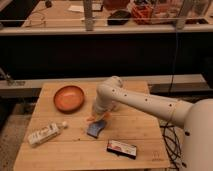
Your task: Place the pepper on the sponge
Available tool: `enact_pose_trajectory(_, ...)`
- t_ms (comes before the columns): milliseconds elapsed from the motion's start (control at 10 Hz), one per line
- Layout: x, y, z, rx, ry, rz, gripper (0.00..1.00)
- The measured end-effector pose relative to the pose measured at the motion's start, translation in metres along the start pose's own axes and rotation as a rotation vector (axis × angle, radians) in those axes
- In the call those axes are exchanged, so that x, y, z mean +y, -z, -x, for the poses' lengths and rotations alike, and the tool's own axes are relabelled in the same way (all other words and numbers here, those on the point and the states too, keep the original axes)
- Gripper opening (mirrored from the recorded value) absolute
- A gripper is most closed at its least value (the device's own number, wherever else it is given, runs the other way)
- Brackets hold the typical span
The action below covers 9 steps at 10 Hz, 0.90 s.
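- I cannot make out the pepper; the orange bits at the tip of my claw [98, 116] are its two fingertips, right at the far edge of the blue sponge [98, 130]. I cannot tell whether they touch the sponge or hang just over it.
- My claw sits low over the middle of the bench [145, 132], at the end of my white arm reaching in from the right. Its own bulk hides whether it is clamped on the pepper or apart, so I cannot tell.
- To do this step well, I judge the pepper should lie lengthwise across the sponge's flat face, well inside its edges. It is slim and tapered, so it could roll off a soft, yielding pad. A low, gentle release would suit it, followed by a straight lift clear.
- On the pale wooden bench, an orange-brown bowl [69, 98] stands behind and left of the sponge. A white bottle [45, 134] lies on its side at front left, and a black-and-red box [121, 148] lies at the front.
- Behind the bench is a dark gap, then a cluttered counter. Cables [173, 142] hang at the right.
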Motion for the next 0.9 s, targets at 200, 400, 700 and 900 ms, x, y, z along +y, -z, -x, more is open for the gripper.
enact_pose_trajectory(200,0.0018,-0.0001,0.0004,-0.003,0.006,0.002,0.09)
enact_pose_trajectory(400,0.0042,-0.0011,0.0027,-0.008,0.017,0.008,0.18)
enact_pose_trajectory(700,0.0060,-0.0013,0.0046,-0.011,0.024,0.013,0.36)
enact_pose_trajectory(900,0.0070,-0.0015,0.0058,-0.014,0.030,0.015,0.57)
